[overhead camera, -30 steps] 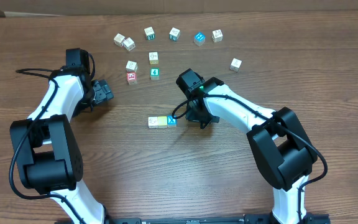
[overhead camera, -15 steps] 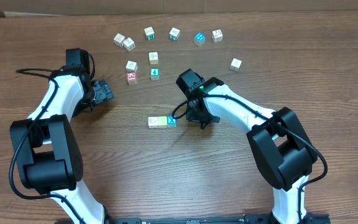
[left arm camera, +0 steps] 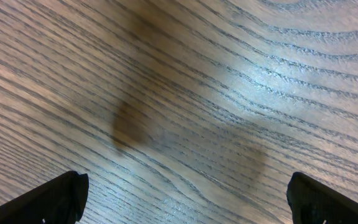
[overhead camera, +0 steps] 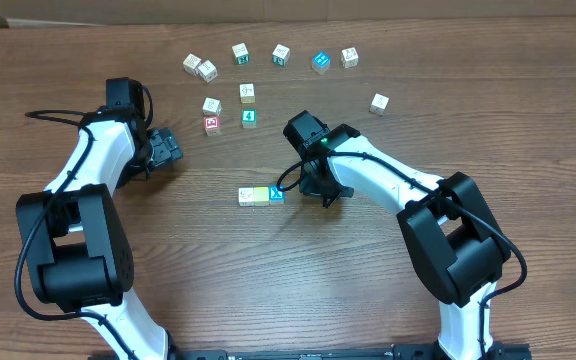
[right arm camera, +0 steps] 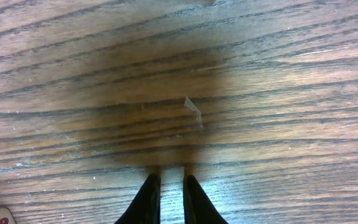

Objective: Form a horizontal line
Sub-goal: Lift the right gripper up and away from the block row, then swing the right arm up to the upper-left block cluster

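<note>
Overhead, the white cube (overhead camera: pixel 245 196), pale yellow cube (overhead camera: pixel 260 195) and blue cube (overhead camera: pixel 276 193) sit touching in a row just left of my right jaws. The red-faced cube (overhead camera: pixel 211 124) lies apart, farther out, just right of my left jaws. I judge it goes next: I'd grip it squarely from above and set it flush against the row's end without nudging the others.

Left wrist: left jaws wide apart over bare desk (left arm camera: pixel 185 93).

Right wrist: right jaws pressed nearly together, holding nothing.
</note>
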